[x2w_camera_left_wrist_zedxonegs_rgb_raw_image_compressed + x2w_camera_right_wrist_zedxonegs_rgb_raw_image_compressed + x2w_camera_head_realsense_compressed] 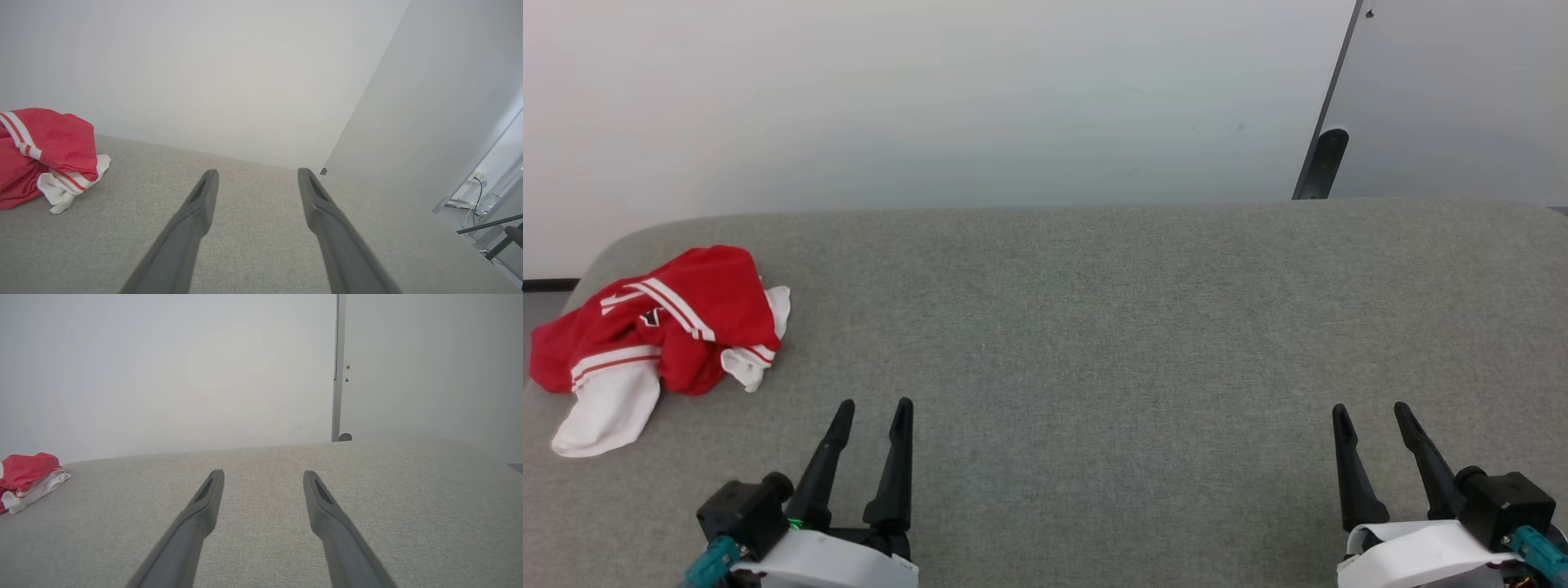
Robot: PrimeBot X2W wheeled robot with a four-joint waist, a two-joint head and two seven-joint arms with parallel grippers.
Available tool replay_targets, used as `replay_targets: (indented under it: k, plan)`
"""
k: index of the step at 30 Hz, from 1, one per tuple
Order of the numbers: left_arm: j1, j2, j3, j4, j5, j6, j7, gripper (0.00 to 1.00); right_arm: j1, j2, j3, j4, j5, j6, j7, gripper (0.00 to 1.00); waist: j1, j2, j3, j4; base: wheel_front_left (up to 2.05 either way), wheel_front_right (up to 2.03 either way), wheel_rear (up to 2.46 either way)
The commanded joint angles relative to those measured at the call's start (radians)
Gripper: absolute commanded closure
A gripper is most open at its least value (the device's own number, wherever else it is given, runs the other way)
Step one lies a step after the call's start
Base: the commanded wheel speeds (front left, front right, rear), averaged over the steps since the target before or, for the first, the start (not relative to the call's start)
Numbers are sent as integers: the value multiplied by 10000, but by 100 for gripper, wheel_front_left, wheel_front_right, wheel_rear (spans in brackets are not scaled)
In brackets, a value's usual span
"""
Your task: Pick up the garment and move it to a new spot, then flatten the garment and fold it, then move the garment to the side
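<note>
The garment (678, 322) is a bright red top with white sleeve ends and striped trim. It lies crumpled in a heap at the far left of the grey fabric surface (1094, 343). In the left wrist view the garment (49, 151) sits at the left edge; in the right wrist view the garment (28, 477) is far off to the left. My left gripper (874, 406) stands open near the front edge, to the right of the heap and apart from it, with nothing between its fingers. My right gripper (1372, 408) is open and empty at the lower right.
A pale wall (931, 98) rises behind the surface. A grey panel (1462, 98) with a dark edge strip stands at the back right. The surface's rounded left corner lies just beyond the garment. Desk legs and cables (478, 192) show at the far right of the left wrist view.
</note>
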Motion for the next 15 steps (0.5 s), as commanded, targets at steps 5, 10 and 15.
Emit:
replay_targets:
  k: [5,10,15]
  plan:
    - [-85,97,-3,-53,414,-24,-177,0,50,5,27,-57,-667,8,-181,0,0,0,-11,27,0,0,0]
    - [-127,159,60,15,669,-24,-279,0,109,4,-83,-107,-1283,9,-277,0,0,0,-57,93,0,0,0]
    - [-46,198,215,35,948,-25,-375,0,220,4,-149,-143,-1806,9,-368,0,0,0,-143,226,0,0,0]
